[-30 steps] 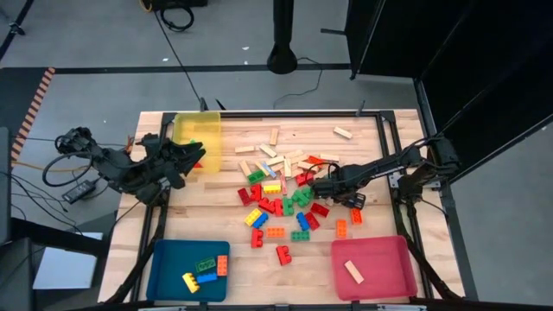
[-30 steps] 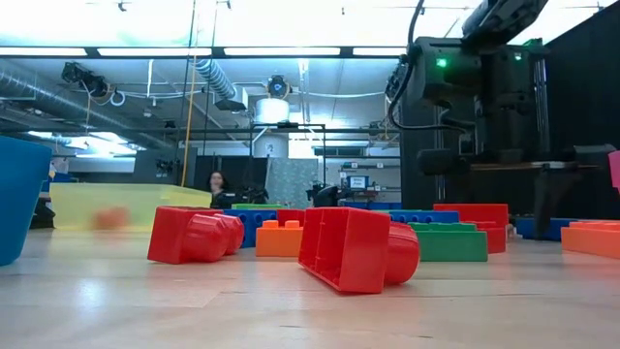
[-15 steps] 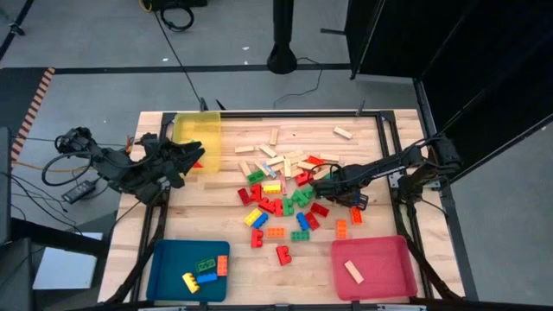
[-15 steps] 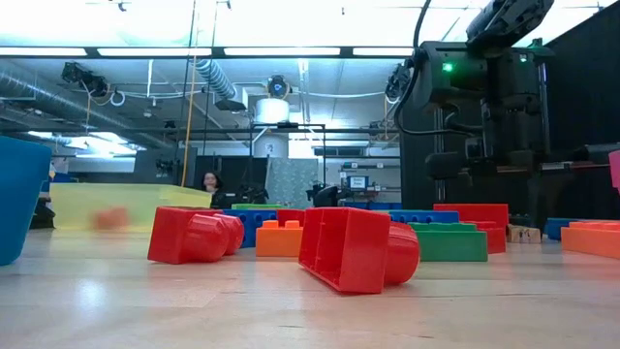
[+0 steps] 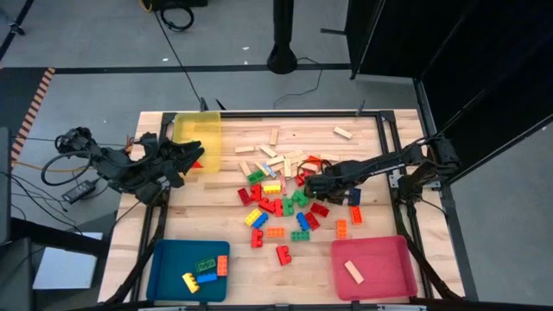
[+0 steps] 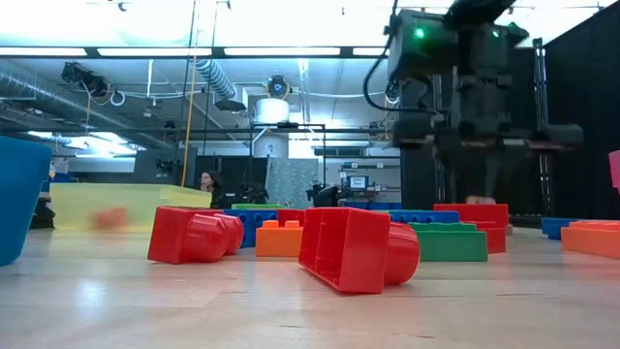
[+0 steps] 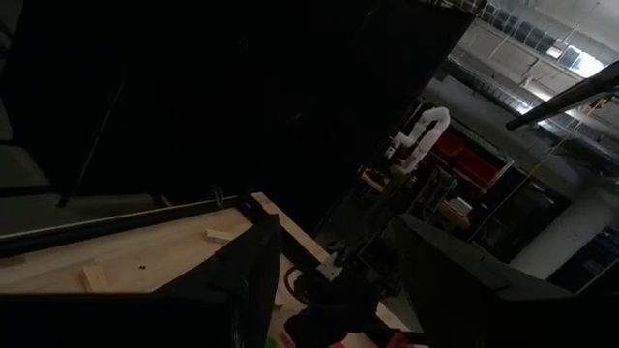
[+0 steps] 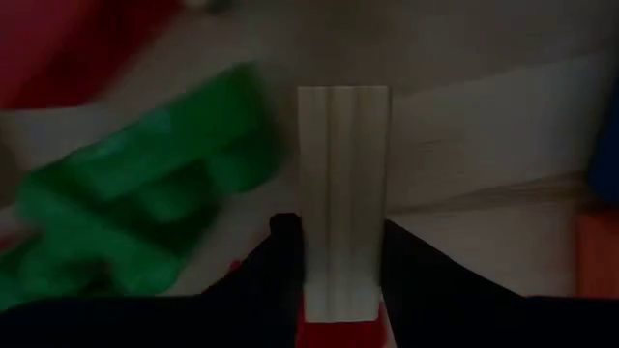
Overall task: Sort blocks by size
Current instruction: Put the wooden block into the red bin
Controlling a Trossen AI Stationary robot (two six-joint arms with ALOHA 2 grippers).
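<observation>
Many studded bricks (image 5: 285,206) in red, green, blue, yellow and orange lie heaped at the table's middle, with pale wooden bars (image 5: 275,155) just beyond them. My right gripper (image 5: 313,184) hangs over the heap's right part, shut on one pale wooden bar (image 8: 340,174). It also shows in the low view (image 6: 472,189), above a red brick (image 6: 472,213). My left gripper (image 5: 194,157) waits open at the table's left, beside the yellow tray (image 5: 197,130). My right gripper pinches the pale wooden bar by its two long sides, near one end (image 8: 338,275), between its two fingers (image 8: 285,266). The bar lies level, crosswise to the fingers. The fingers point down, and the bar's free end hangs just above the bricks.
A blue tray (image 5: 168,259) at the near left holds a few bricks. A pink tray (image 5: 384,255) at the near right holds one wooden bar (image 5: 353,271). A green brick (image 8: 145,193) lies close beside the held bar. A person (image 6: 207,182) sits far behind the table.
My right gripper has gone toward the table's left edge over the heap and has risen a little. My left arm has kept still.
</observation>
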